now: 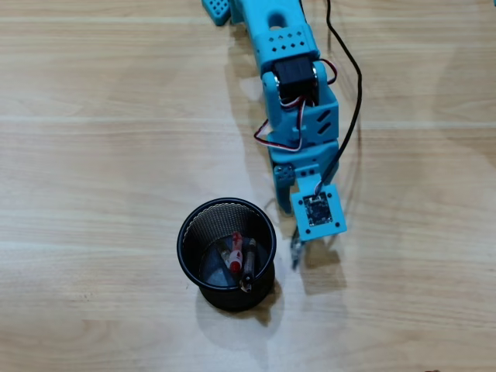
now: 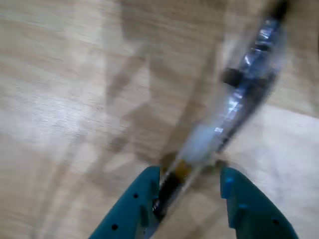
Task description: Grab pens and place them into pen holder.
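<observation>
A black mesh pen holder (image 1: 188,231) stands on the wooden table. Inside it lie a red pen (image 1: 235,253) and a dark pen (image 1: 249,263). My blue gripper (image 1: 297,242) is just right of the holder, mostly hidden under the wrist camera board. In the wrist view the gripper (image 2: 190,172) is open, its two fingers astride a clear-barrelled pen (image 2: 244,84). The pen lies against the left finger (image 2: 142,199), with a gap to the right finger (image 2: 239,199). One end of this pen (image 1: 295,254) shows below the board in the overhead view. The wrist view is blurred.
The blue arm (image 1: 291,85) reaches down from the top edge, with a black cable (image 1: 353,116) along its right side. The table is bare light wood (image 1: 93,155) all around.
</observation>
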Robot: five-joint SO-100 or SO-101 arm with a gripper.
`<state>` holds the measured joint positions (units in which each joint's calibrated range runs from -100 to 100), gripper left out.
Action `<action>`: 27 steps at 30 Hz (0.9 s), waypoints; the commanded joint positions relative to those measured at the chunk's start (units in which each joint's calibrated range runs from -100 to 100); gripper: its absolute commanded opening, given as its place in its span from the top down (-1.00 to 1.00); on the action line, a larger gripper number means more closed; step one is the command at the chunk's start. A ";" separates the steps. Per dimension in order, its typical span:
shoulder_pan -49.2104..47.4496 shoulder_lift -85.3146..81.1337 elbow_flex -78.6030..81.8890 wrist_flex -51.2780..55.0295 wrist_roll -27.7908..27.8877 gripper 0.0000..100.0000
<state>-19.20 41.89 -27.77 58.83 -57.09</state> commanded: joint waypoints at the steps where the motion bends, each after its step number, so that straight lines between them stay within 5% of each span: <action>1: -0.96 0.53 -2.72 -1.20 -0.82 0.70; 9: -0.87 1.04 -2.18 -2.02 -0.82 0.71; 15: -0.32 0.53 -2.18 -1.20 -0.92 0.97; 27: 0.04 -7.96 -4.08 -1.20 -0.19 0.96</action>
<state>-20.06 41.63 -28.84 57.53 -57.71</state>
